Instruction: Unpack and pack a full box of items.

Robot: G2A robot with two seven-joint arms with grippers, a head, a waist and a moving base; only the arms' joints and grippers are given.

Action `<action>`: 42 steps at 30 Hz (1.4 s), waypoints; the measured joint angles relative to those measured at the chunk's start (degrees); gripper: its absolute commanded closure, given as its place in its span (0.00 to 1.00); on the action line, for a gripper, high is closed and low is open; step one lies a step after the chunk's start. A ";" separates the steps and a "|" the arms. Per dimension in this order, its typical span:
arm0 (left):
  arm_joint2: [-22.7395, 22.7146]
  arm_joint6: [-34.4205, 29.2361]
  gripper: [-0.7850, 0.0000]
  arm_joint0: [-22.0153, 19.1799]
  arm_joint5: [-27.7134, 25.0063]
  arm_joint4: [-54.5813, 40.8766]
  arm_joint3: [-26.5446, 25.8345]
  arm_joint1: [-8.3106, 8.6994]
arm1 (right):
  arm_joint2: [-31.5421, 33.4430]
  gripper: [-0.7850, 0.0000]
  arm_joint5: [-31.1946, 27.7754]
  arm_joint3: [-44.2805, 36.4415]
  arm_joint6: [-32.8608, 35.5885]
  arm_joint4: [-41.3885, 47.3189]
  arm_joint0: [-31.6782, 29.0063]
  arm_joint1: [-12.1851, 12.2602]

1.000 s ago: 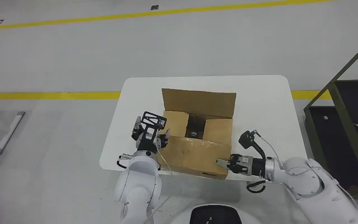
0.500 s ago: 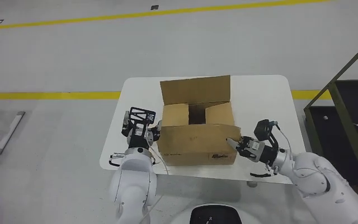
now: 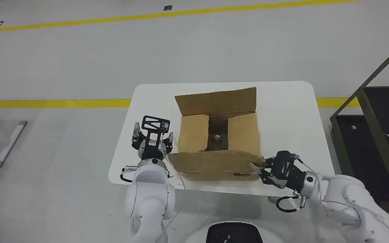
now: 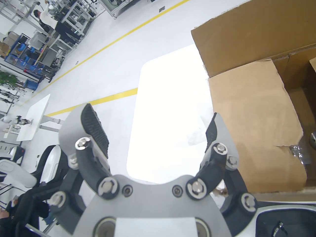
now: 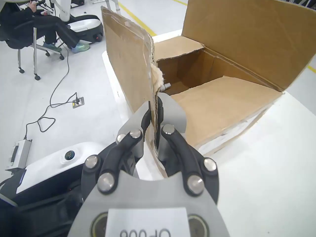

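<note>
Cardboard box [image 3: 243, 133] sits in the middle of your white table [image 3: 292, 115], its top open. The far flap [image 3: 216, 102] stands up. The two side flaps [image 3: 193, 133] lie folded inward over the opening with a gap between them. The near flap [image 3: 213, 165] is raised nearly upright. Down in that gap you can see a small grey item [image 3: 214, 140], too dim to identify. The left wrist view also catches some crinkled clear wrap [image 4: 297, 151] just past the torn edge of a side flap.

Your right jaws are clenched on the near flap at its right corner. In the right wrist view the fingers [image 5: 172, 109] press the ragged cardboard edge from both sides, and the flap rises upright ahead of them.

Your left jaws are released and spread wide. They hang over the table just beside the box's left side, near its front corner. The ribbed pads [image 4: 95, 127] face bare table, and you cannot tell whether either finger touches the cardboard.
</note>
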 measured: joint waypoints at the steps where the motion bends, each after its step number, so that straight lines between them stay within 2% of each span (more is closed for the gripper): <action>1: 0.14 -0.72 0.00 -0.10 -0.68 -0.64 0.18 -0.02 | 0.07 1.00 -0.06 -0.30 -0.83 -1.06 -0.48 0.06; 7: 1.49 -3.24 0.00 -0.71 -5.60 -0.75 1.48 0.06 | 0.05 0.99 0.66 -0.60 -4.59 -5.36 -2.09 0.24; 9: 1.97 -3.66 0.00 -0.84 -6.78 -0.83 1.50 0.08 | -0.18 0.93 0.69 -0.28 -5.08 -5.82 -2.28 0.28; 10: 2.29 -3.90 0.00 -0.90 -7.69 -0.62 1.46 0.12 | -0.36 0.85 0.67 0.03 -5.55 -5.55 -2.34 0.28; 11: 2.50 -4.01 0.00 -0.91 -8.33 -0.56 1.40 0.13 | -0.44 0.84 0.63 0.29 -5.91 -5.09 -2.34 0.28; 14: 2.51 -4.38 0.00 -0.92 -10.37 -0.40 1.46 0.27 | -0.43 0.58 0.37 0.85 -6.58 -3.75 -2.28 0.33; 15: 2.32 -4.62 0.00 -0.91 -10.55 -0.34 1.57 0.27 | -0.37 0.30 0.25 0.95 -6.77 -3.22 -2.34 0.35; 21: 1.44 -6.97 0.00 -1.66 -11.84 -3.36 1.60 0.26 | 1.07 0.15 -2.73 1.95 -7.22 9.04 -3.33 0.55; 22: 1.41 -7.29 0.00 -1.73 -12.29 -3.54 1.48 0.28 | 1.37 0.05 -3.61 2.24 -7.07 12.52 -3.47 0.62; 23: 1.39 -7.46 0.00 -1.73 -12.58 -3.62 1.35 0.31 | 1.65 0.00 -4.23 2.47 -6.89 15.33 -3.51 0.68; 27: 1.46 -8.15 0.00 -1.44 -13.64 -3.96 0.45 0.41 | 2.69 0.00 -7.13 3.95 -5.54 29.67 -3.46 1.06; 29: 1.71 -8.47 0.00 -1.27 -13.96 -4.05 -0.14 0.44 | 2.92 0.14 -7.75 4.91 -4.46 38.78 -3.20 1.31; 30: 1.83 -8.59 0.00 -1.15 -14.05 -4.13 -0.33 0.45 | 3.09 0.52 -7.41 5.32 -3.73 42.47 -2.94 1.42; 33: 2.23 -8.62 0.00 -0.70 -14.70 -4.55 -0.77 0.52 | 3.21 0.73 -3.54 6.68 -0.81 53.17 -1.75 1.70; 34: 2.39 -8.46 0.00 -0.49 -15.29 -4.70 -0.98 0.57 | 2.84 0.83 -1.16 7.11 0.52 57.03 -1.16 1.74; 35: 2.49 -8.32 0.00 -0.33 -15.74 -4.85 -1.17 0.61 | 2.51 1.00 0.74 7.36 1.67 59.72 -0.61 1.76; 39: 2.72 -7.76 0.00 0.40 -17.03 -4.98 -1.97 0.80 | 0.59 1.00 7.43 8.57 7.26 66.25 2.31 1.81; 42: 2.79 -7.28 0.00 0.80 -17.46 -5.17 -2.58 0.92 | -1.89 1.00 10.27 9.35 12.04 66.30 4.38 1.77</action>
